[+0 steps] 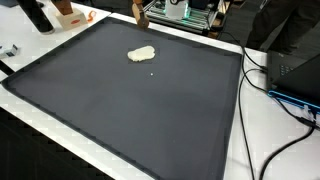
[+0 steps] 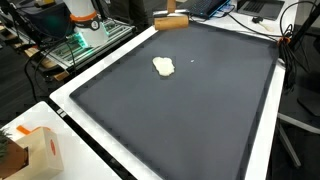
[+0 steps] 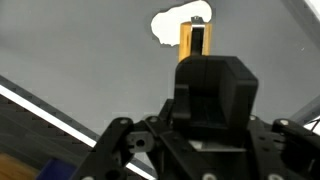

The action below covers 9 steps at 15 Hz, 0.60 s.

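Note:
A pale, cream-coloured lump (image 1: pixel 141 54) (image 2: pixel 163 67) lies on the black mat (image 1: pixel 130 110) (image 2: pixel 190 110), toward its far side. In the wrist view the lump (image 3: pixel 168 22) sits just beyond the fingertips. My gripper (image 3: pixel 195 42) hangs over the mat's far edge (image 1: pixel 139 8) (image 2: pixel 170 12), shut on the handle of a wooden tool (image 2: pixel 171 23) (image 1: pixel 141 14) (image 3: pixel 186 38). The tool shows orange on both sides of a dark strip. In the wrist view the black fingers hide part of the tool.
The white table rim (image 2: pixel 80 85) frames the mat. Black cables (image 1: pixel 270 110) and a dark device (image 1: pixel 295 75) lie along one side. A cardboard box (image 2: pixel 35 150) stands at a near corner. Equipment with green parts (image 2: pixel 85 35) stands behind the mat.

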Motion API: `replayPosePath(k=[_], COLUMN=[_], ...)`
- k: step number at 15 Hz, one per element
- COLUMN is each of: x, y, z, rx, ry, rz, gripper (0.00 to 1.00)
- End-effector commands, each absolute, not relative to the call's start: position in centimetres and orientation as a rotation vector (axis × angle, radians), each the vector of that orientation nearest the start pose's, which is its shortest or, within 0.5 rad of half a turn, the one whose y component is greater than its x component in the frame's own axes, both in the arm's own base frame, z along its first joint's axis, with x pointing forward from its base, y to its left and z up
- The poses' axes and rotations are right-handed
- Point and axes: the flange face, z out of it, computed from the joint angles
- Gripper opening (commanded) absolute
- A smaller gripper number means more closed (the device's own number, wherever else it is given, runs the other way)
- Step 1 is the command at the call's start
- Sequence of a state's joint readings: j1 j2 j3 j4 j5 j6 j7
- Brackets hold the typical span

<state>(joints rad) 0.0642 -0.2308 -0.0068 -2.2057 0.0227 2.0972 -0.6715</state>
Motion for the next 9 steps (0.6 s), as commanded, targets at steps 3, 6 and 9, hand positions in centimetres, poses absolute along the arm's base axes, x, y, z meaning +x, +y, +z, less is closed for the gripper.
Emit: replayPosePath(k=[3,6,9], x=[49.3,49.3,49.5], y=[3.0,3.0,3.0], z=[49.0,49.0,46.8], rx=[-2.948,-2.947,-2.878], ry=[-1.114,-1.116,-1.199], rz=[-0.191,-0.191,-0.159], gripper=[0.49,0.49,0.24])
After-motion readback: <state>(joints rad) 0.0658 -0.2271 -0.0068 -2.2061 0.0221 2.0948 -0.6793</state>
